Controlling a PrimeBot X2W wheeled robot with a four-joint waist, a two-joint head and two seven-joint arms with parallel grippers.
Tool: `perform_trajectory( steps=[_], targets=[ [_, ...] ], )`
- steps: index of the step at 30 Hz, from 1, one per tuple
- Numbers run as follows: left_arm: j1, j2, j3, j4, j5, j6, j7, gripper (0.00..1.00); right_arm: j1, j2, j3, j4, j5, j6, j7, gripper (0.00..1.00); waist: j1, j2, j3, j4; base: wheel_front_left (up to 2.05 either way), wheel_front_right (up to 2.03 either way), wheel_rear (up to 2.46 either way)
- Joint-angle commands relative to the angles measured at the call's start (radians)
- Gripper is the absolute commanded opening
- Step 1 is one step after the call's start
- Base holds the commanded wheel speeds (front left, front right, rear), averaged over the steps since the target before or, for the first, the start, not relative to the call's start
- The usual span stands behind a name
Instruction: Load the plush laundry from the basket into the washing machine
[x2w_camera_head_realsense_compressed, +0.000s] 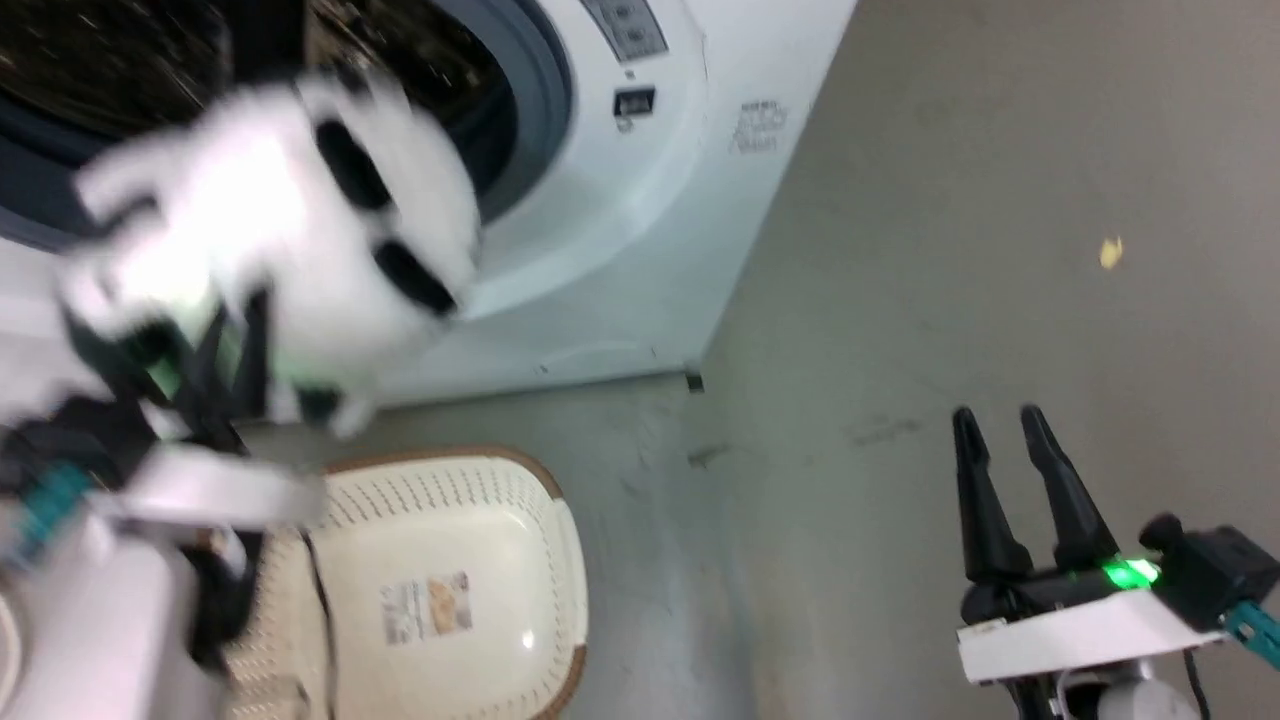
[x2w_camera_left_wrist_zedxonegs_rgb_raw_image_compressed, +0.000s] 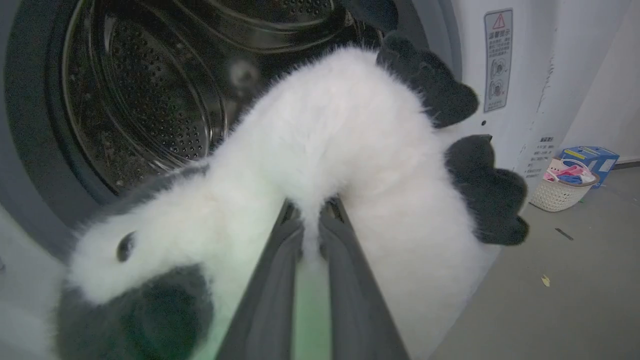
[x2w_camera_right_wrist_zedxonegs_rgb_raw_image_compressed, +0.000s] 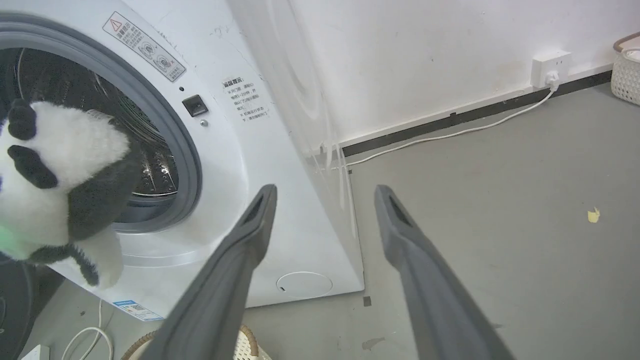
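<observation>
Fluffy white panda (x2w_camera_left_wrist_zedxonegs_rgb_raw_image_compressed: 340, 130) with black limbs hung arched, pinched mid-body by the left gripper (x2w_camera_left_wrist_zedxonegs_rgb_raw_image_compressed: 311, 216), before the washer (x2w_camera_right_wrist_zedxonegs_rgb_raw_image_compressed: 260, 150) opening; right gripper (x2w_camera_right_wrist_zedxonegs_rgb_raw_image_compressed: 325, 192) fingers were spread wide.

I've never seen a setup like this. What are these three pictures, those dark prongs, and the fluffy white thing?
It is a two-armed robot; each arm ends in a hand with two long dark fingers. One picture looks down from its head; the others look along each hand's fingers from the wrists. The left hand pinches a fluffy panda toy, holding it before the washing machine, at its open steel drum. The right hand is open, holding nothing, above the grey floor. The cream basket sits on the floor in front of the machine.
</observation>
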Motion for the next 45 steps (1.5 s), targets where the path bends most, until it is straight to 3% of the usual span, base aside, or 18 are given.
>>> perform_trajectory(
  steps=[1, 8, 17, 22, 30, 31, 32, 33, 41, 42, 45],
  targets=[
    [-0.055, 0.02, 0.012, -0.016, -0.001, -0.009, 0.007, 0.0, -0.018, 0.001, 0.009, -0.006, 0.01, -0.001, -0.005, 1.0, -0.0001, 0.0, 0.07, -0.039, 0.0, 0.0, 0.0],
    [-0.334, 0.142, 0.042, 0.026, -0.025, -0.037, 0.156, 0.0, -0.063, 0.001, 0.048, -0.019, 0.048, -0.001, -0.005, 1.0, -0.0001, 0.0, 0.214, -0.11, 0.0, 0.0, 0.0],
    [-0.709, 0.268, 0.011, 0.279, -0.002, -0.058, 0.292, 0.0, -0.103, 0.001, 0.091, -0.035, 0.108, -0.001, -0.005, 1.0, -0.0001, 0.0, 0.339, -0.198, 0.0, 0.0, 0.0],
    [-0.869, 0.314, -0.005, 0.458, 0.008, -0.063, 0.334, 0.0, -0.112, 0.001, 0.116, -0.043, 0.134, -0.001, -0.005, 1.0, -0.0001, 0.0, 0.38, -0.233, 0.0, 0.0, 0.0],
    [-1.013, 0.34, -0.125, 0.674, 0.021, -0.074, 0.353, 0.0, -0.126, 0.001, 0.114, -0.04, 0.153, -0.001, -0.005, 1.0, -0.0001, 0.0, 0.408, -0.246, 0.0, 0.0, 0.0],
    [-1.017, 0.339, -0.133, 0.686, 0.02, -0.074, 0.343, 0.2, -0.129, 0.001, 0.113, -0.04, 0.153, -0.001, -0.005, 1.0, -0.0001, 0.0, 0.405, -0.243, 0.0, 0.0, 0.0],
    [-1.019, 0.337, -0.142, 0.698, 0.02, -0.074, 0.332, 0.96, -0.13, 0.001, 0.112, -0.039, 0.152, -0.001, -0.005, 1.0, -0.0001, 0.0, 0.4, -0.24, 0.0, 0.0, 0.0],
    [-1.02, 0.333, -0.15, 0.71, 0.019, -0.074, 0.321, 1.0, -0.131, 0.001, 0.109, -0.038, 0.149, -0.001, -0.005, 1.0, -0.0001, 0.0, 0.393, -0.235, 0.0, 0.0, 0.0],
    [-0.957, 0.288, -0.212, 0.764, -0.023, -0.075, 0.175, 1.0, -0.132, 0.001, 0.061, -0.034, 0.098, -0.001, -0.005, 1.0, -0.0001, 0.0, 0.287, -0.174, 0.0, 0.0, 0.0],
    [-0.895, 0.26, -0.227, 0.771, -0.056, -0.075, 0.099, 1.0, -0.122, 0.001, 0.034, -0.031, 0.066, -0.001, -0.005, 1.0, -0.0001, 0.0, 0.223, -0.141, 0.0, 0.0, 0.0],
    [-0.81, 0.221, -0.238, 0.769, -0.095, -0.075, 0.032, 1.0, -0.107, 0.001, 0.006, -0.023, 0.029, -0.001, -0.005, 1.0, -0.0001, 0.0, 0.145, -0.101, 0.0, 0.0, 0.0]
  ],
)
